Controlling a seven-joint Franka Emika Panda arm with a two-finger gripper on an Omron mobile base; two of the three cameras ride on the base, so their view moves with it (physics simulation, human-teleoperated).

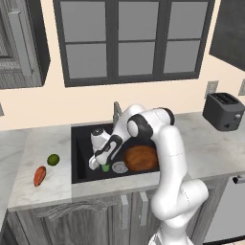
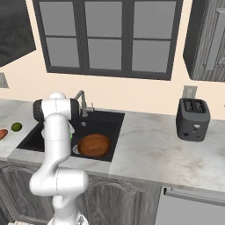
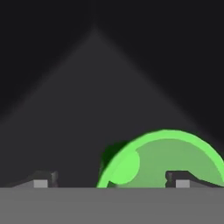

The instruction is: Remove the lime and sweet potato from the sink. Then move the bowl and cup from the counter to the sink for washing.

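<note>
Two items out on the desk point(image 1: 43, 143) left of the sink point(image 1: 81, 131): lime point(image 1: 53, 159) farther back, sweet potato point(image 1: 39, 175) nearer the front edge, close together but apart. Lying inside the black basin: brown bowl point(image 1: 141, 158), toward the right and near wall, just right of the silver drain point(image 1: 119, 167). Green cup point(image 1: 105, 167) also down in the sink, just left of the drain, under the gripper point(image 1: 98, 165). Reaching down into the basin from the right, white arm bent over the bowl. Jaws spread wide in the hand view, dark fingertips point(image 3: 41, 180) well apart, one tip over the cup's open mouth, the other out to the side against the dark sink floor; not clamped on the cup. Faucet point(image 1: 116, 111) at the sink's far edge. Dark toaster point(image 1: 224, 111) on the desk far right, against the wall.
</note>
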